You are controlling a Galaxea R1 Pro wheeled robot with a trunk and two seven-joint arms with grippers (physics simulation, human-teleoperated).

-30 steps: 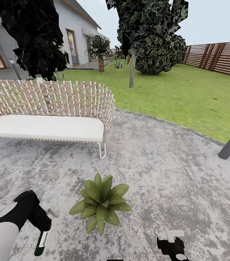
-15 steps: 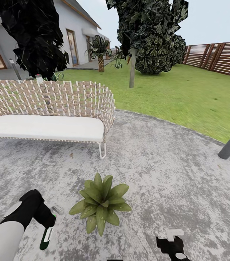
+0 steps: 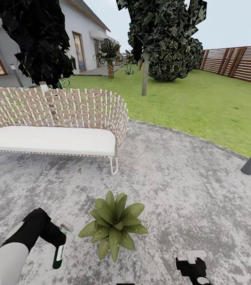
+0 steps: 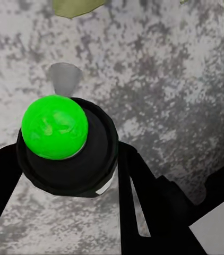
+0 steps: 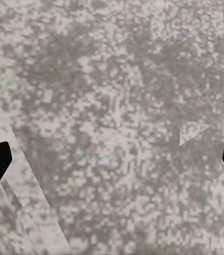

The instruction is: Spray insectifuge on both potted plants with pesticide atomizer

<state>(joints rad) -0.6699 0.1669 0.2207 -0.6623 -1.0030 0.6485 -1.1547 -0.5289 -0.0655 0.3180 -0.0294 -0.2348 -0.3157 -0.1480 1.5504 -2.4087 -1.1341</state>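
Green-topped dark atomizer (image 4: pixel 64 141), mottled grey patio (image 3: pixel 181 186)

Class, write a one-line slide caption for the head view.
Left hand holds the atomizer beside a potted plant on the patio.

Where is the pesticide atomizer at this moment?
The pesticide atomizer is shut in the left gripper at the head view's lower left, above the grey patio, just left of the broad-leaved potted plant.
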